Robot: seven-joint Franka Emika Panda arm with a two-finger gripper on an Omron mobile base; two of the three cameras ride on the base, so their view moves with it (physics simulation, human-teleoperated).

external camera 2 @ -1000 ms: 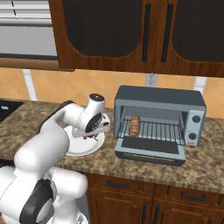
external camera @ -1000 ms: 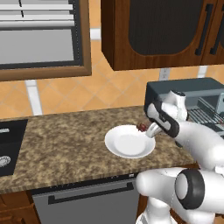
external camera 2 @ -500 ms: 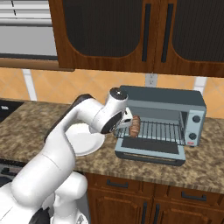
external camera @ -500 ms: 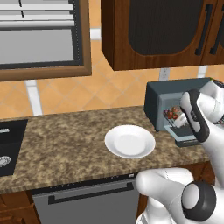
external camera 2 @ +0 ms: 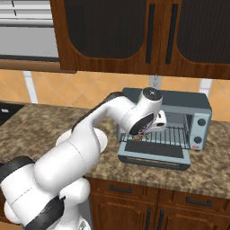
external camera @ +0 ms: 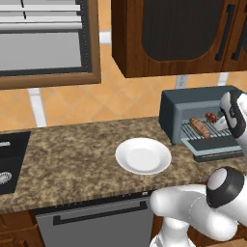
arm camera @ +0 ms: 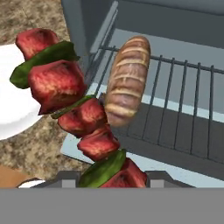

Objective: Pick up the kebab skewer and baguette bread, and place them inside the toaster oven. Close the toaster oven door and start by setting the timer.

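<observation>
— Two items belong in the oven; where does each sit, going left to right?

— Leftmost is the white plate (external camera: pixel 143 156) on the granite counter (external camera: pixel 67 154), bare now, which fits both foods having been lifted off it. Right of it stands the toaster oven (external camera: pixel 193 116) with the toaster oven door (external camera 2: pixel 153 153) folded down flat, so the mouth is open for loading.

— And the baguette bread?

— The baguette bread (arm camera: pixel 127 81) lies on the wire rack (arm camera: pixel 183 109), toward the rack's left end and running front to back. That placement leaves the bars to its right free, presumably so the second item has somewhere to land.

— Then the kebab skewer?

— The kebab skewer (arm camera: pixel 76 103) is clamped in the gripper (arm camera: pixel 114 177), its near end pinched between the fingers and the rest pointing away from the hand. In the left base view the red chunks appear just inside the opening, right of the loaf. I judge it is held above the rack and not resting, but the depth is hard to read from here.

— Why hold it by the end?

— Likely so the chunks clear the fingers and the length can go in first. Releasing it, shutting the door and turning the timer remain.
</observation>
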